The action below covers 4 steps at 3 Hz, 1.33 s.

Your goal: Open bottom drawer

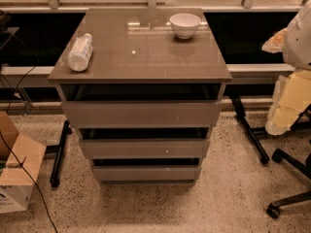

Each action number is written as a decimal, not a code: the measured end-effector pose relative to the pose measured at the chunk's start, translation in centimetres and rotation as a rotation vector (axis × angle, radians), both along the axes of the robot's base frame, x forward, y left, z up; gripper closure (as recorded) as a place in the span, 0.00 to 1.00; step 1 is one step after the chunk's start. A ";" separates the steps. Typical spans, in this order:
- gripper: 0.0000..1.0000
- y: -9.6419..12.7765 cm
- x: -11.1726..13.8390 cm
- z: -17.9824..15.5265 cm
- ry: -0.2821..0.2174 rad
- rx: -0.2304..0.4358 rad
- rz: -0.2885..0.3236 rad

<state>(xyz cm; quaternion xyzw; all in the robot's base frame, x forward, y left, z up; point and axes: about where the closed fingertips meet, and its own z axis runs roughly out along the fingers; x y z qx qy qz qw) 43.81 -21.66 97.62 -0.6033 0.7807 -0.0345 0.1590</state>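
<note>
Camera view: the bottom drawer [144,173] sits at 6 o'clock, lowest of three stepped fronts. It looks shut, and the dark gap above it is probably the only place to pull. A pale arm [291,81] hangs at 3 o'clock, well apart from it; its end effector is open. On the glossy bench [141,62] a bottle [80,52] lies at 10 o'clock and a bowl [185,24] stands at 1 o'clock. The floor [218,203] is speckled.
</note>
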 end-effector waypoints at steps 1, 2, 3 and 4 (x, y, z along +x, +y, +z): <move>0.00 0.0 0.0 0.0 0.000 0.000 0.000; 0.00 2.3 0.2 -0.1 -0.017 0.068 0.037; 0.00 5.8 0.0 -0.9 -0.046 0.173 0.080; 0.00 8.7 0.3 -2.8 -0.061 0.286 0.109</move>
